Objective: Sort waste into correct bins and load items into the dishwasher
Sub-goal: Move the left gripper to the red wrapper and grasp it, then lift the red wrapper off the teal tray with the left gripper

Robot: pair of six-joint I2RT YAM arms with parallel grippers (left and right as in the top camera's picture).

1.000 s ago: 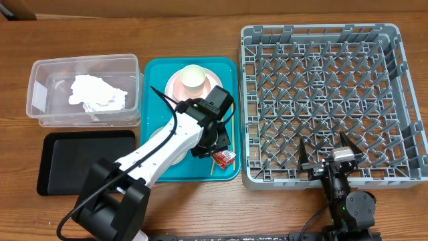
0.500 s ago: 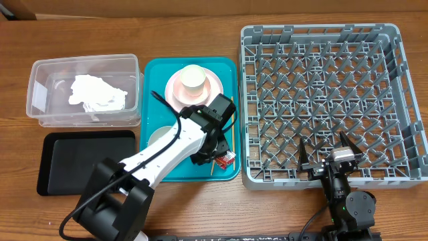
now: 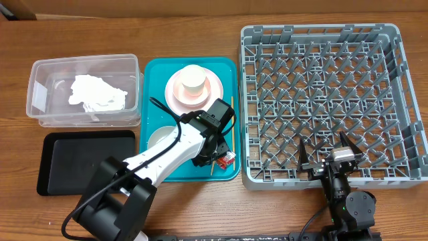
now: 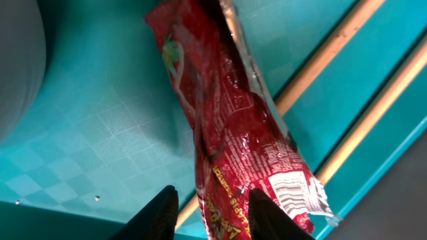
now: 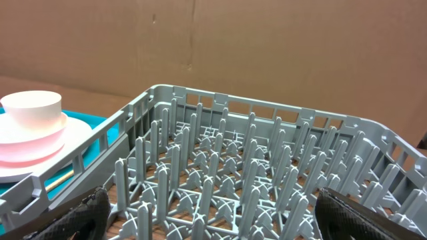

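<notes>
Left gripper (image 4: 213, 212), narrowed, is over the red sauce packet (image 4: 227, 127) at its near end, not yet gripping it; the packet's long axis points away from the fingertips.

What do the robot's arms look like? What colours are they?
The left arm has smooth white segments with black joints and a black base, and a thin black cable loops along it. The left gripper has black fingers. The right arm is black, with a small silver block by the right gripper, whose two black fingers are pointy.
</notes>
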